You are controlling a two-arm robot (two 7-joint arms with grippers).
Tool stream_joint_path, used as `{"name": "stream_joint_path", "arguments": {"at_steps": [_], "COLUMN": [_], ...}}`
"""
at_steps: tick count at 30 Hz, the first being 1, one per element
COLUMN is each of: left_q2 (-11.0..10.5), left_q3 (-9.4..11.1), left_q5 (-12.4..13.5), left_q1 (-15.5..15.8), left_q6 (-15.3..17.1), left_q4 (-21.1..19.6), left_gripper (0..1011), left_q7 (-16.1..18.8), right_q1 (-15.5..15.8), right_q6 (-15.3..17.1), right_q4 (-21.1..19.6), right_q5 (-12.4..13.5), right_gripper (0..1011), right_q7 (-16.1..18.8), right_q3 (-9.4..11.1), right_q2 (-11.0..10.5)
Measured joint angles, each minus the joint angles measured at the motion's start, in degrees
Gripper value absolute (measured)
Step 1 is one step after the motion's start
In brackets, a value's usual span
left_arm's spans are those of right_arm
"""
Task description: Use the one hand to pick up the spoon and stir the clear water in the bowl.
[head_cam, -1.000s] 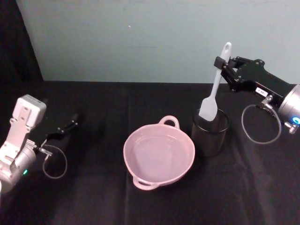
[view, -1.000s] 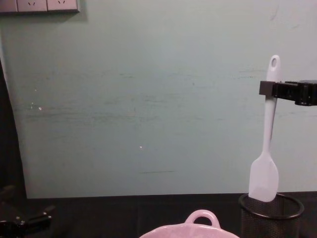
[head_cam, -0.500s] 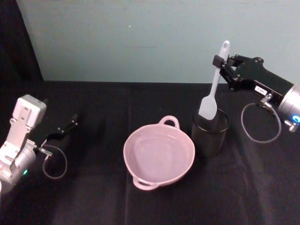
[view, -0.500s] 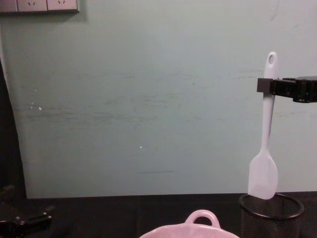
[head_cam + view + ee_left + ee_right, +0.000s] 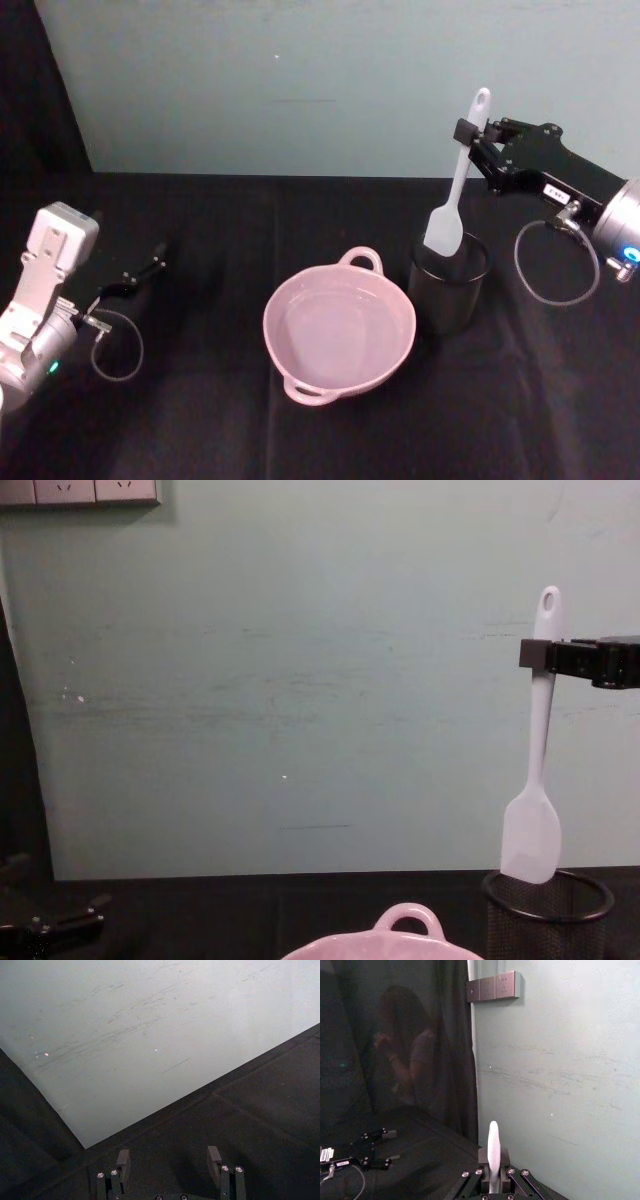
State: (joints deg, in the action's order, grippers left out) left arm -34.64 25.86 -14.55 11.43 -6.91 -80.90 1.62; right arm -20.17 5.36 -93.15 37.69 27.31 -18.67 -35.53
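Right gripper (image 5: 466,132) is clamped tight on the spoon (image 5: 458,180), fingers pinching the handle just under the hole at its tip. It sits high at the right of the table, level with the wall rather than the tabletop; in the chest view this gripper (image 5: 537,654) comes in from the right edge. Spoon (image 5: 540,740) hangs close to upright, blade down, with the blade's lower edge at the rim of the black mesh cup (image 5: 447,300). Can't tell if it has fully cleared the mouth. Right wrist view confirms the pinch: both fingers are closed on the white handle. Bowl (image 5: 283,303) is just to the left of the cup, near it and apart from the spoon, with clear water inside and one loop handle pointing at the wall. Left gripper (image 5: 140,272) is parked low at the far left of the table, fingers (image 5: 214,1157) spread with nothing between them. Surface is a black cloth (image 5: 200,420). Behind it is a scuffed pale teal wall (image 5: 300,80), with outlet plates (image 5: 80,490) up high and a dark curtain (image 5: 40,90) at the left.
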Motion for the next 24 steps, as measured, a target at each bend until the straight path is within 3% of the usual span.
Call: {"name": "stream_joint_path", "arguments": {"at_steps": [11,24], "left_q2": [0.0,0.0], "left_q3": [0.0,0.0], "left_q5": [0.0,0.0], "left_q1": [0.0,0.0], "left_q6": [0.0,0.0], "left_q4": [0.0,0.0], "left_gripper": [1005,1005], "left_q7": [0.0,0.0], "right_q1": [0.4,1.8], "right_q6": [-0.4,-4.0], "right_q4": [-0.8,-3.3], "right_q5": [-0.6,-5.6], "right_gripper": [120,120], "right_q7": [0.0,2.6], "right_q3": [-0.5,-6.3], "right_q2": [0.1,2.4]}}
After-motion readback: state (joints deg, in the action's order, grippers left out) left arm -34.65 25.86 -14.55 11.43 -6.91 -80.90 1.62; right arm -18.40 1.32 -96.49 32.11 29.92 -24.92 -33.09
